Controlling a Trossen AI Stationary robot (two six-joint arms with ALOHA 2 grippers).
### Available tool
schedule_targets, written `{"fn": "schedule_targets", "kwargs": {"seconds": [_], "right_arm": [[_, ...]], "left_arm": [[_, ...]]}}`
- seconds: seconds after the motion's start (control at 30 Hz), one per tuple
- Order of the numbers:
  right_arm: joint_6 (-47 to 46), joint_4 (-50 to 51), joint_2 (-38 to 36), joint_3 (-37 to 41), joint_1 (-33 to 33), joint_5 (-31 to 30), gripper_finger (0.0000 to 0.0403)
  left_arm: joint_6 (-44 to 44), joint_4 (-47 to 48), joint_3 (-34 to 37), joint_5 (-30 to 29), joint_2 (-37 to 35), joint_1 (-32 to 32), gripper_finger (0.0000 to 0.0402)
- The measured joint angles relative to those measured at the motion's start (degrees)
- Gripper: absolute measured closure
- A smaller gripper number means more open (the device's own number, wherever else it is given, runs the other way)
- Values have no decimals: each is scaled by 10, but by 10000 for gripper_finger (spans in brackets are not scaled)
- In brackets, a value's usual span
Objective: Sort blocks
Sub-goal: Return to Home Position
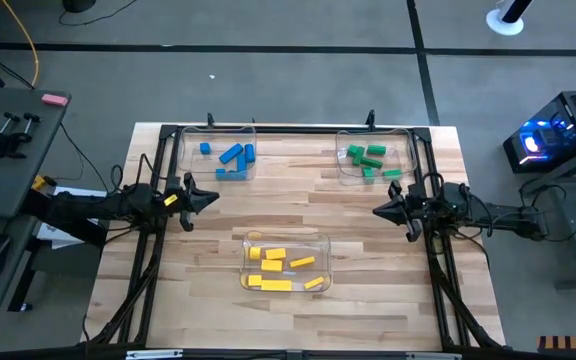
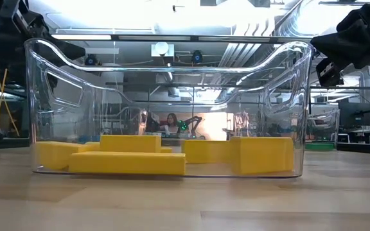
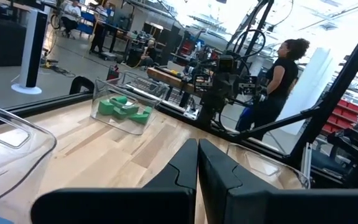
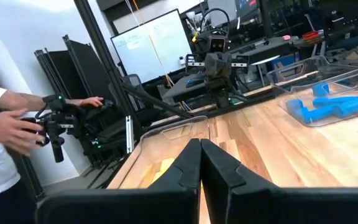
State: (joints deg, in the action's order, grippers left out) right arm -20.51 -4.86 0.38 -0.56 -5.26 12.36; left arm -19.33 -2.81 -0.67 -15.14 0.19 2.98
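Sorting looks finished to me; I'm on the home-return step. Left jaws and right jaws are both closed, empty, facing each other. Yellow blocks (image 1: 286,268) sit in the centre bin (image 1: 288,236) between them, blue blocks (image 1: 233,155) near the left jaws, green blocks (image 1: 368,160) near the right. Next: park both arms, no grasp needed.

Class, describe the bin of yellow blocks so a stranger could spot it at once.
On the wooden table, look at the middle of the near side. The clear bin there stands alone and holds only yellow blocks; the far-left bin holds blue blocks, the far-right bin green blocks.
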Motion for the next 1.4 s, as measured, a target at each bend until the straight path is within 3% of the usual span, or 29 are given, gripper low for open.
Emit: {"fn": "schedule_targets", "kwargs": {"seconds": [0.13, 0.27, 0.4, 1.4], "right_arm": [[0, 0, 0, 0, 0, 0, 402], [0, 0, 0, 0, 0, 0, 402], [0, 0, 0, 0, 0, 0, 402], [0, 10, 0, 0, 0, 0, 402]], "left_arm": [[4, 0, 0, 1, 0, -9, 401], [86, 6, 0, 42, 0, -11, 401], [139, 7, 0, 45, 0, -11, 401], [120, 5, 0, 43, 2, -10, 401]]}}
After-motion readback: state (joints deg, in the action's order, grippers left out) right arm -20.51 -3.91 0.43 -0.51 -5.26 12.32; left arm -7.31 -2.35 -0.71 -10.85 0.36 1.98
